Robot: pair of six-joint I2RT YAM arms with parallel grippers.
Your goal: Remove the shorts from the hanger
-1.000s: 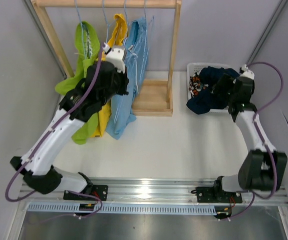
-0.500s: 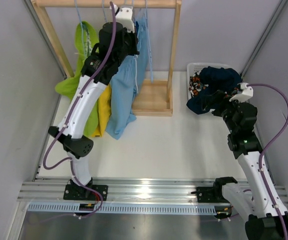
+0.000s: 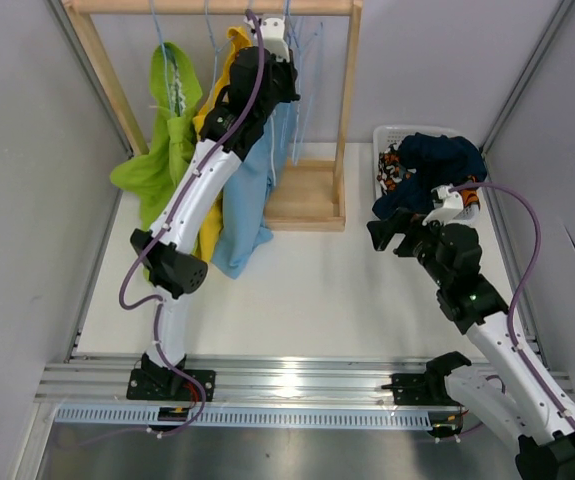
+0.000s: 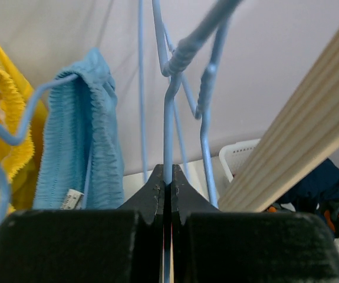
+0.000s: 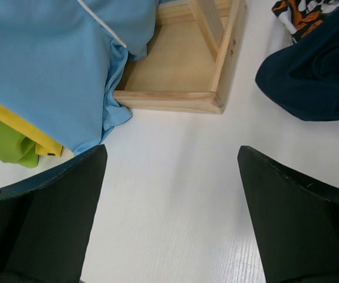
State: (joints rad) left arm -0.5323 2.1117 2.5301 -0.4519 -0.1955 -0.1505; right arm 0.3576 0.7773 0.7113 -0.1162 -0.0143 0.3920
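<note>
Overhead, your left arm [image 3: 202,185] covers most of the yellow shorts [image 3: 235,48] and the top of the light blue shorts [image 3: 245,220]. The navy shorts [image 3: 437,155] hide most of the basket [image 3: 383,135]. In the left wrist view, the hanger [image 4: 168,135] leaves the top edge. In the right wrist view, the patterned shorts [image 5: 302,12] are cut off at the top.

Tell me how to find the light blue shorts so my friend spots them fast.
Look at the wooden clothes rack at the back of the table. Three pairs of shorts hang on it, and the light blue shorts are the rightmost pair. Their neighbours are bright yellow shorts and, farthest left, lime green shorts.
</note>
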